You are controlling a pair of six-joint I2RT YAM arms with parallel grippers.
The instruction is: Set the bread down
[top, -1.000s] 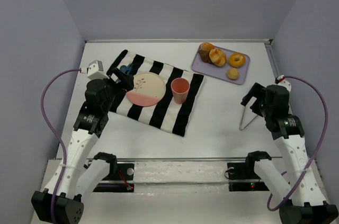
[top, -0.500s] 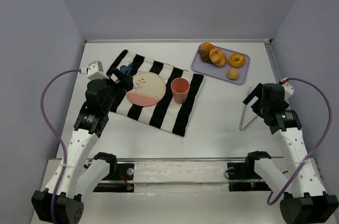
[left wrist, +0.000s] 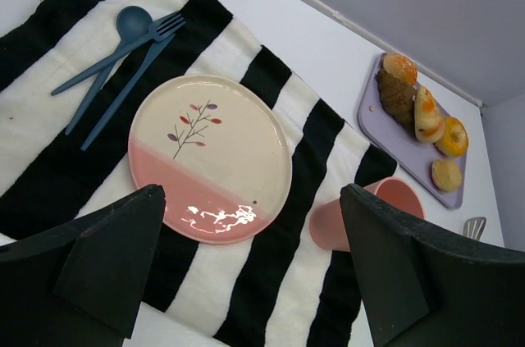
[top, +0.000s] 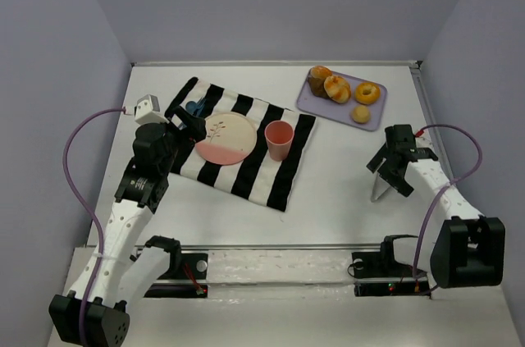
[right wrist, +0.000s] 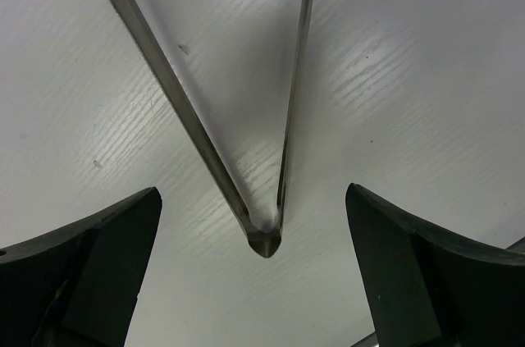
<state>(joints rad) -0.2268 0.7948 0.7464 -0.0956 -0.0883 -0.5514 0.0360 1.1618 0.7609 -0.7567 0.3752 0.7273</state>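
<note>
Left fingers (left wrist: 98,265): spread wide, holding nothing, hovering over the left part of the striped cloth (top: 246,173).
Cutlery (left wrist: 123,56): blue spoon, fork and knife lying together on the cloth, left of the plate.
Plate (left wrist: 211,156): bare, on the cloth; likely where the bread should go.
Cup (left wrist: 365,214): pink, upright, just right of the plate.
Bread (top: 337,88): five pieces on the lilac tray (top: 342,111) at the far right of the surface (top: 336,175), well apart from the plate.
Tongs (right wrist: 184,113): lying flat on the surface, arms splayed, joined end toward the near edge.
Right fingers (right wrist: 90,257): wide and empty, one on either side of the tongs' joined end.
Step in hand: probably picking up the tongs.
Doing it well: come down square across both arms a little past the joint, close gently so the arms keep some spring, and lift level.
Risk: the thin metal may slip or swivel on the smooth surface.
</note>
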